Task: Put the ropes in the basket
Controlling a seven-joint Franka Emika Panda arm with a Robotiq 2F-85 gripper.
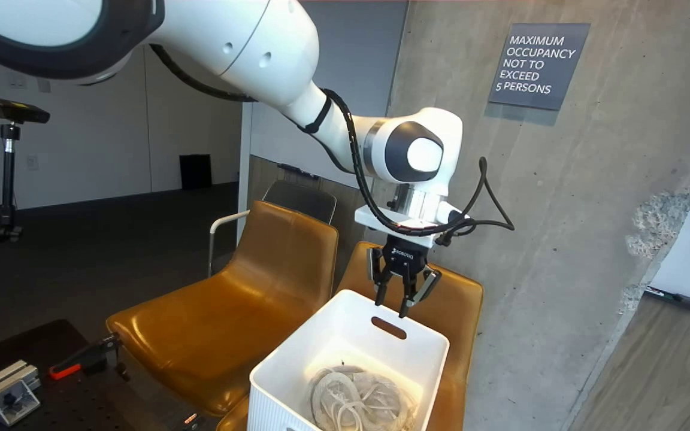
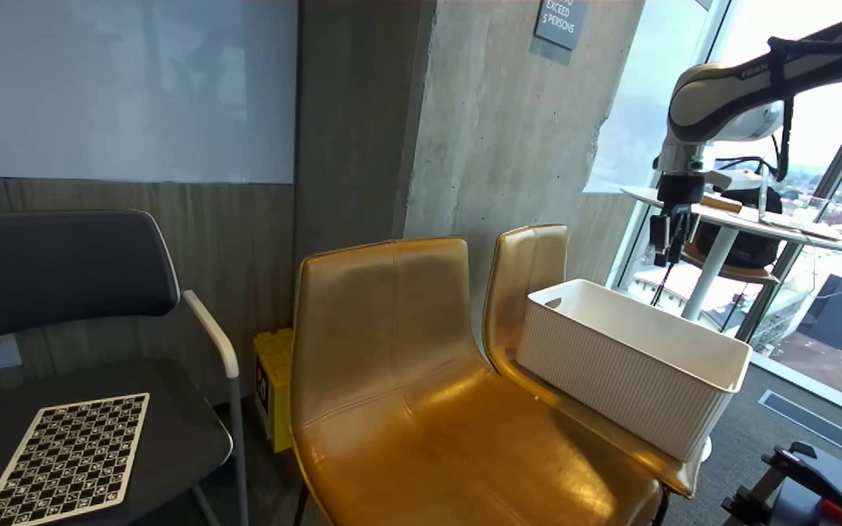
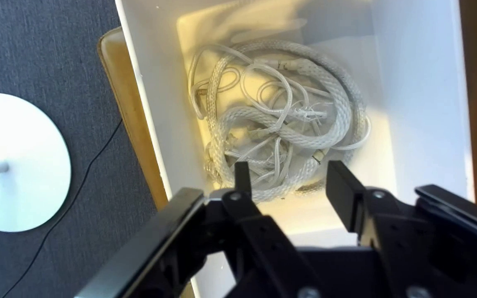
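The white basket point(image 1: 345, 323) rests on a mustard-brown chair; its ribbed outer side point(image 2: 611, 372) faces the camera in an exterior view. Pale ropes point(image 3: 340, 111) lie in loose loops on its floor, and the same coil of ropes point(image 1: 345, 398) shows inside it in an exterior view. That basket wall hides them in an exterior view. Above the basket, near the end with a handle slot, my gripper point(image 1: 392, 309) points down. In the wrist view the gripper point(image 3: 290, 167) is open, its fingers apart, with nothing held between them. The ropes are below the fingertips.
A second mustard-brown chair point(image 2: 406, 409) stands beside the basket's chair. The concrete wall point(image 1: 560, 197) rises behind. A white table point(image 2: 772, 223) is near the window, and a white round base point(image 3: 19, 161) stands on the floor. A clamp point(image 1: 90, 356) sits at lower left.
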